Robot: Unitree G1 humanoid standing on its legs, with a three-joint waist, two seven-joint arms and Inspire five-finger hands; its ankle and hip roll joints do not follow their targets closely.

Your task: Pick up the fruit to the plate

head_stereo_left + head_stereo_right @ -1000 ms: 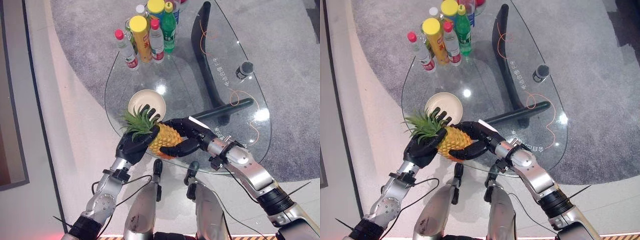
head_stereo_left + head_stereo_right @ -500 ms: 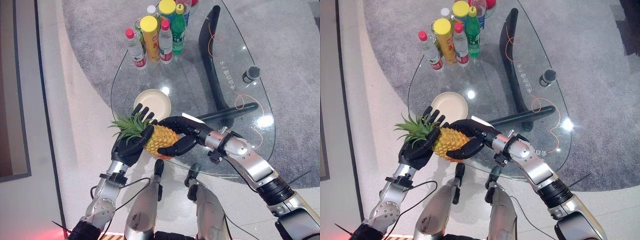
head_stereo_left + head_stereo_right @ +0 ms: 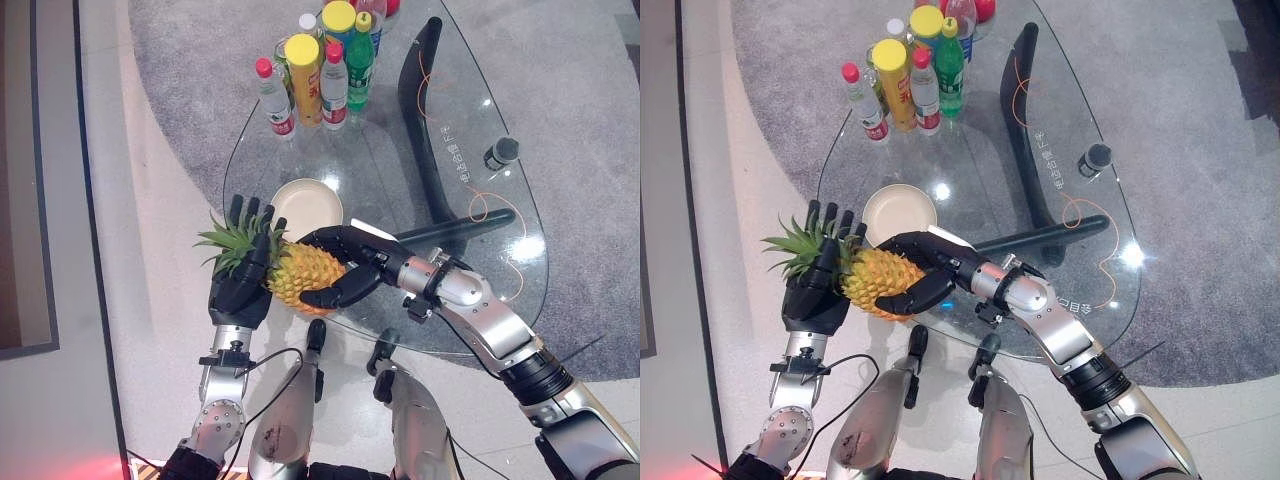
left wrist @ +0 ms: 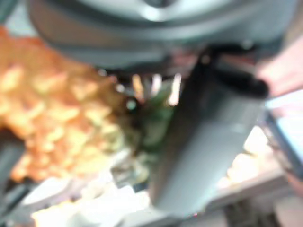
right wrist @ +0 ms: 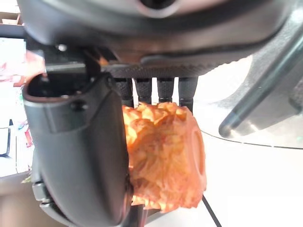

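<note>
A yellow pineapple with a green leafy crown is held in the air between my two hands, just over the near-left rim of the glass table. My right hand is curled round its body; fingers and thumb clasp the fruit. My left hand backs the crown with its fingers pointing forward, and the fruit lies against its palm. The cream plate stands empty on the glass, just beyond the pineapple.
Several bottles cluster at the table's far end. A black curved table leg runs under the glass. A small dark cylinder and a thin orange cable lie on the right part. Grey carpet surrounds the table.
The camera has shifted. Relative to the plate, the pineapple and both hands have moved left. My left hand has turned, its fingers now pointing forward.
</note>
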